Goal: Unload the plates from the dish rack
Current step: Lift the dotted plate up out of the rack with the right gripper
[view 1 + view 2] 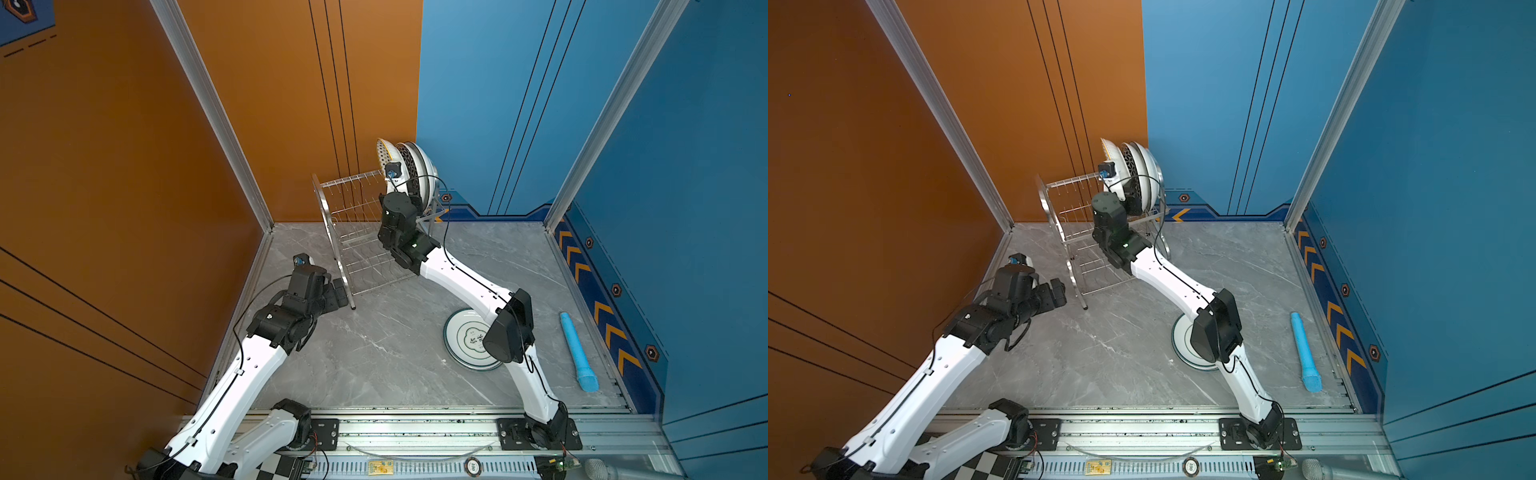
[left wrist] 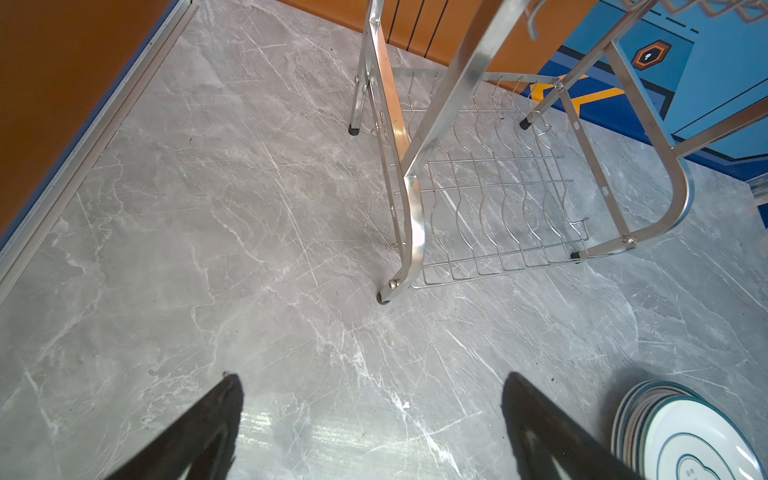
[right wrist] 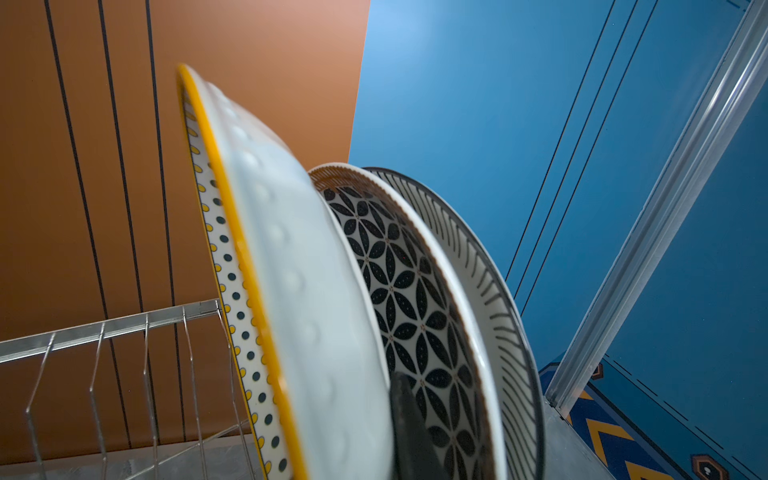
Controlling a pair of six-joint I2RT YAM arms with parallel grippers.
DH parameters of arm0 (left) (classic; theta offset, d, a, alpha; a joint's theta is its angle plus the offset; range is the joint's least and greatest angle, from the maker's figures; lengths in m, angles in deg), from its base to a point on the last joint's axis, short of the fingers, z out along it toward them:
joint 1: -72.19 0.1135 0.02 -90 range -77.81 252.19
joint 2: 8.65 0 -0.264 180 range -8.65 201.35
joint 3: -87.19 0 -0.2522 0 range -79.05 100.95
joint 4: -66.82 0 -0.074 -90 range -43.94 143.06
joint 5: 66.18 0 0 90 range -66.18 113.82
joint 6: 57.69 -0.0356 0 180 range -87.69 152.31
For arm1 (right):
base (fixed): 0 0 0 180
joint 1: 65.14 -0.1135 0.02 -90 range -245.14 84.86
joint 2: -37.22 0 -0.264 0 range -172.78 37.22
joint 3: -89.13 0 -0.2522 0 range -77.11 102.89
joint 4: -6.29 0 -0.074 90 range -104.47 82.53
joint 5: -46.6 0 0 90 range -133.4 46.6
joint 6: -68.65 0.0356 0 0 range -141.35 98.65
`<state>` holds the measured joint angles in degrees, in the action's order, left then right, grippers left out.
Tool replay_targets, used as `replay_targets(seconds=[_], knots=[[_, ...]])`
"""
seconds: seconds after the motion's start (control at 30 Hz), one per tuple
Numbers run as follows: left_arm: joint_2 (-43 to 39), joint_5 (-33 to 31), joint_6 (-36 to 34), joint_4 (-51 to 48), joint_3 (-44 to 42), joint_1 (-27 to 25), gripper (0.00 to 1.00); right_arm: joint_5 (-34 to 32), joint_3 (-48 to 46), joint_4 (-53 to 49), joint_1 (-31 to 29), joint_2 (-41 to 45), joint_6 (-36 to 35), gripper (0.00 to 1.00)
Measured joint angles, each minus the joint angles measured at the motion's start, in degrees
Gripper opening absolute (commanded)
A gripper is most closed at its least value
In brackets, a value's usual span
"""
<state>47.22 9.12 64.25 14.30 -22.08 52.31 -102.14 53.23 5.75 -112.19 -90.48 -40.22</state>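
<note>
The dotted, yellow-rimmed plate [image 3: 299,291] is clamped by the closed right gripper [image 1: 395,187], only one dark finger [image 3: 409,432] being seen, beside two patterned plates [image 1: 419,170] at the right end of the dish rack's [image 1: 353,232] upper tier. A stack of plates [image 1: 461,332] on the grey marble table [image 1: 374,353] is half hidden by the right arm's elbow [image 1: 509,328]. The left gripper [image 1: 340,294] is held wide open and empty beside the rack's front leg.

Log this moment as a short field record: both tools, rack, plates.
left tool: open, empty, over the table by the dish rack
right tool: shut on the dotted plate
in rack: lower tier bare; flower plate and striped plate upright on top tier
unloaded: plate stack on table, teal rim on top
other: blue tube lying on table
</note>
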Motion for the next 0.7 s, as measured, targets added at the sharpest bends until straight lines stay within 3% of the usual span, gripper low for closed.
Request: replay_targets(seconds=[0.53, 0.7], knots=[[0.00, 0.46, 0.04, 0.44, -0.24, 0.00, 0.98, 0.07, 0.35, 0.46, 0.00, 1.62, -0.79, 0.00], [-0.04, 0.48, 0.04, 0.42, -0.39, 0.00, 0.98, 1.16, 0.46, -2.25, 0.00, 3.37, 1.92, 0.00]])
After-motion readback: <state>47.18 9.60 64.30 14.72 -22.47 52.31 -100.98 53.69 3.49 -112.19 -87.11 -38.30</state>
